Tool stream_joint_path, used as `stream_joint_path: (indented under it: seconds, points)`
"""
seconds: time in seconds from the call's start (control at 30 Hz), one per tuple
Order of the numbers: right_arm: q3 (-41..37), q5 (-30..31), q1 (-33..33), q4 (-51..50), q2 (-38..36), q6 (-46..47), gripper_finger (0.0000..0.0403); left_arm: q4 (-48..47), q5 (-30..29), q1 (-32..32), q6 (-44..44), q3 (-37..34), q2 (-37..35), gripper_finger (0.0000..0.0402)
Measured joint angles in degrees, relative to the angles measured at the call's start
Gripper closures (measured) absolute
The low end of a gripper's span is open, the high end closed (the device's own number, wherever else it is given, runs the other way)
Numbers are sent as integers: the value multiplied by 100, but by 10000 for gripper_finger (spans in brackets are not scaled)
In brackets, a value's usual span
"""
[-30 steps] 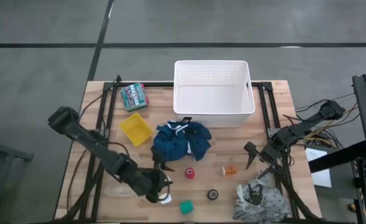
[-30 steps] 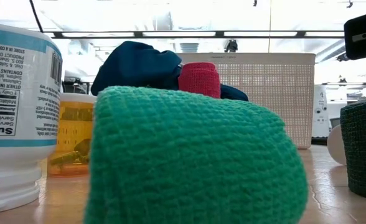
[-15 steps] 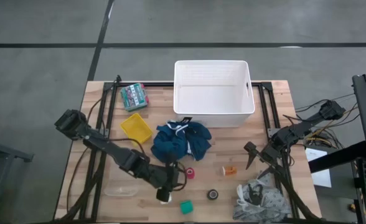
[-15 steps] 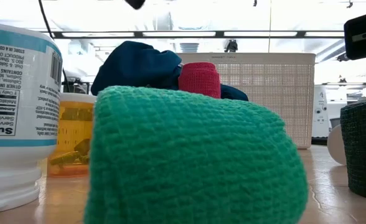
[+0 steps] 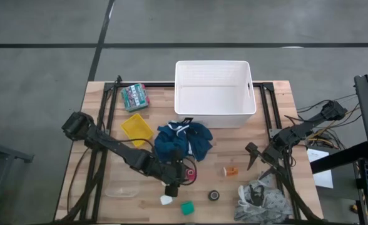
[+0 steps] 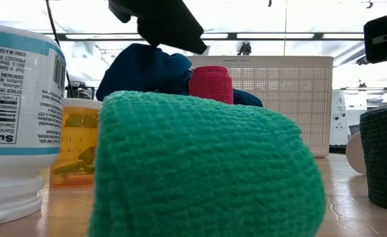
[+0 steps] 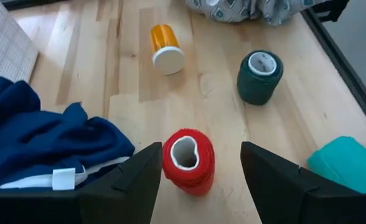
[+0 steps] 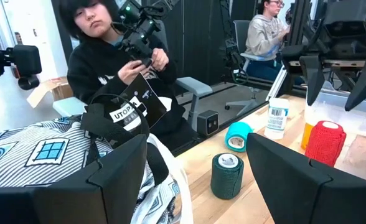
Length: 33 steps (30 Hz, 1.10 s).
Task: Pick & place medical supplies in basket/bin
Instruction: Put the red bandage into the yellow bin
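Left wrist view: left pincer (image 7: 195, 165), fingers apart, straddles the red roll (image 7: 188, 160) standing on the desk (image 7: 214, 93) beside the blue garment (image 7: 43, 149). Approach step; next, lower and close. Right pincer (image 5: 263, 161) waits apart.

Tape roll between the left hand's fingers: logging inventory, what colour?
Red, clearest in the left wrist view.

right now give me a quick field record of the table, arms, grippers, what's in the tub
left gripper: open, fingers either side of the red tape roll, not closed on it
right gripper: open, waiting near the patterned cloth
white tub: no supplies inside
blue garment: on table, in front of tub
orange pill bottle: lying on its side
dark tape roll: upright
green tape roll: near front edge
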Motion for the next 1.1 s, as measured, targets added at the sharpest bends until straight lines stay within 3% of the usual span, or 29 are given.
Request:
stream_joint_path:
  seconds: [0.33,0.87,1.1]
  points:
    - [0,1,0,0,0,0,131,121,2,2,-87,1,-3,171]
    - [-2,0,0,0,0,0,131,170,94,24,-171,1,51,45]
    - [0,0,2,0,0,0,131,162,243,85,-169,1,58,29]
